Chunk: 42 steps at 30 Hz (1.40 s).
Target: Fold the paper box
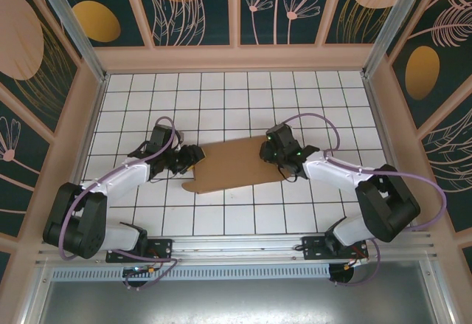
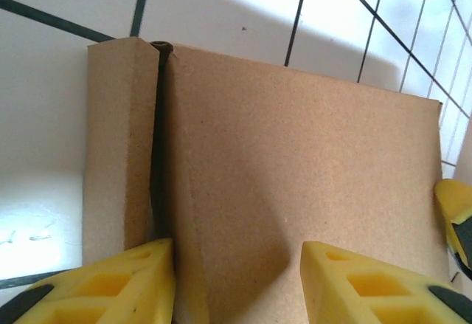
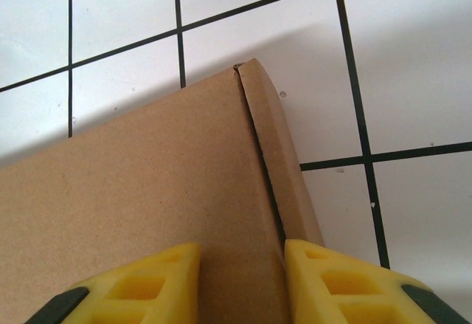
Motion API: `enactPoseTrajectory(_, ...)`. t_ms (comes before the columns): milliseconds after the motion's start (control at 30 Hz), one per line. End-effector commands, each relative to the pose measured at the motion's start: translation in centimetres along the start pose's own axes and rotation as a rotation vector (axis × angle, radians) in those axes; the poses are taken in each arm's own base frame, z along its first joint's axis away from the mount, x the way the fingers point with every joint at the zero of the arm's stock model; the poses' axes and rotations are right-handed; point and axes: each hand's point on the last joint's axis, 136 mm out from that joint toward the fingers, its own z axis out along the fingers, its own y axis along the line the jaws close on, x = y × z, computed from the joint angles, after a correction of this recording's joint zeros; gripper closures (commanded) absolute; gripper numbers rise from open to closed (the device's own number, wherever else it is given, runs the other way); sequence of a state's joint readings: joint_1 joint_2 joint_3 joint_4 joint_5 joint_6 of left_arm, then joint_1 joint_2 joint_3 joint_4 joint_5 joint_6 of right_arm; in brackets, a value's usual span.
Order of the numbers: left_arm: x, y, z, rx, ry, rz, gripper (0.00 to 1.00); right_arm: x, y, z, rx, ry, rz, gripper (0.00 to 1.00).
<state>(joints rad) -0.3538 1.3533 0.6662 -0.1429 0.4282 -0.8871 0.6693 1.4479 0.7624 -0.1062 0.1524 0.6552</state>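
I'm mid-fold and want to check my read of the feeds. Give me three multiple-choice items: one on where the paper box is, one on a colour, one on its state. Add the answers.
1. Where does the paper box lie?
A. Against the far wall
B. Mid-table, between the left tool and the right tool
C. On the arm bases

2. What colour are the fingers of the tools?
A. Red
B. Blue
C. Yellow

3. What state is the paper box in?
A. A mostly flat sheet with a narrow side flap creased
B. A closed cube
C. A crumpled ball

Answers:
1 B: the top view shows a tool at each end of it on the tiled table.
2 C: both wrist views show yellow fingers.
3 A: it lies as a broad brown panel, with a crease beside the flap.
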Motion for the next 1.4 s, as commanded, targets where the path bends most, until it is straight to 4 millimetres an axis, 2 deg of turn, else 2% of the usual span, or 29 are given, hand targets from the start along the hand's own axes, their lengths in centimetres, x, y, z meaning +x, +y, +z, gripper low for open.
enactPoseTrajectory(0,0.0,0.1,-0.6,-0.057,0.002,0.062,0.51,3.4,-3.0,1.1,0.149,0.088,-0.081,0.67)
enactPoseTrajectory(167,-1.7,-1.1,-2.9,-0.099,-0.077,0.131,0.44,2.9,-3.0,0.7,0.151,0.066,-0.066,0.67)
enactPoseTrajectory(333,-1.8,-0.1,-3.7,-0.152,-0.106,0.163,0.42,2.4,-2.3,0.1,0.121,0.049,-0.042,0.67)
enactPoseTrajectory(567,0.7,3.1,-1.6,-0.169,-0.020,0.130,0.42,2.0,-1.0,0.0,0.071,0.053,-0.023,0.66)
enactPoseTrajectory(800,2.1,6.0,0.2,-0.212,0.022,0.077,0.46,1.2,0.1,-0.6,0.044,0.058,-0.063,0.64)
enactPoseTrajectory(933,2.1,6.4,0.6,-0.226,0.023,0.063,0.51,-0.4,1.1,-2.0,0.016,0.050,-0.120,0.57)
enactPoseTrajectory(1100,1.8,6.5,0.6,-0.236,0.012,0.067,0.54,-1.9,1.7,-3.8,-0.103,0.032,-0.173,0.47)
enactPoseTrajectory(1233,1.7,6.5,0.7,-0.240,0.014,0.074,0.56,-1.2,1.1,-3.8,-0.157,0.077,-0.180,0.43)
enactPoseTrajectory(1367,1.5,6.5,0.6,-0.247,0.011,0.083,0.57,0.2,0.2,-2.7,-0.166,0.126,-0.186,0.43)
